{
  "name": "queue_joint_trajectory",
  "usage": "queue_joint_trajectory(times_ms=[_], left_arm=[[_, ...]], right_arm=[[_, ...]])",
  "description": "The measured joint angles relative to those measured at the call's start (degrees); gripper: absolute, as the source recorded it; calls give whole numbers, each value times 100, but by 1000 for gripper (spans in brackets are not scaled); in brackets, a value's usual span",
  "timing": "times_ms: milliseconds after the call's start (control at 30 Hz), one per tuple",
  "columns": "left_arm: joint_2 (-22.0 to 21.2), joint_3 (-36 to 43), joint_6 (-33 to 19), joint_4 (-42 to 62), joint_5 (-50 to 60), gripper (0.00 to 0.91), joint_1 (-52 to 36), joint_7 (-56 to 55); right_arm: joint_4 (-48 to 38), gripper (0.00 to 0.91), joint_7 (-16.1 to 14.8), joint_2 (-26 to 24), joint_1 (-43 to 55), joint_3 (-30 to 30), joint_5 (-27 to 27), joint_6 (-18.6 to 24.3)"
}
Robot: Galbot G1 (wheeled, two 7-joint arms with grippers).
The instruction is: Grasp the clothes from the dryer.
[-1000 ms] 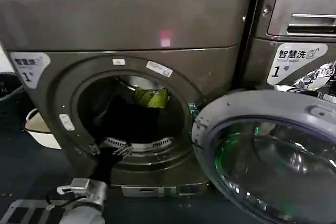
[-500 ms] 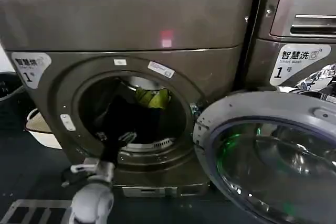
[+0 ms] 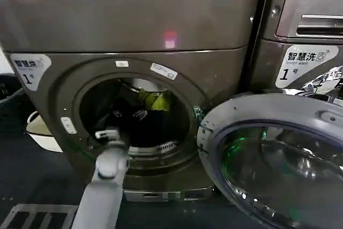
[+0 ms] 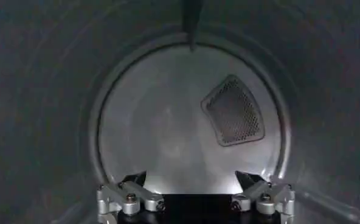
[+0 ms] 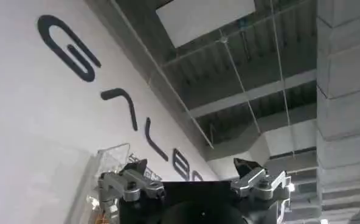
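Pushed further in over the last second: left gripper [image 3: 128, 115] now past the porthole rim and inside the drum of the dryer [image 3: 128, 36], where a moment earlier it hung at the lower near lip. Means the reach is nearly done and the closing step comes next. Fingers spread wide, nothing between them, seen plainly in the left wrist view [image 4: 195, 198] against the bare back wall and its mesh vent [image 4: 231, 111].

Clothes [image 3: 140, 124] heaped in the drum: dark pieces low and just right of the claw, apparently right against it, though too dim there to be sure of contact. Small yellow-green piece [image 3: 155, 100] up and to the right, further in, near but apart from the fingertips. Likely needs a dip down and right before pinching.

Right gripper [image 5: 193, 185] parked away from the machine, aimed at the ceiling, also spread open.
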Motion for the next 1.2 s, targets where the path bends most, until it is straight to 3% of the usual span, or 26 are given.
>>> queue_joint_trajectory(times_ms=[500,767,1200], left_arm=[[-11,539,-48,3027,370,907,-2187,776],[99,1511,-147,4378,849,907,-3096,2103],[86,2875,-735,6288,2687,907,-4324,4704]], right_arm=[[54,907,-71,-36,185,-162,-12,16],[52,907,-90,-45,234,-210,-20,36],[124,907,-113,-22,358,-363,-49,69]])
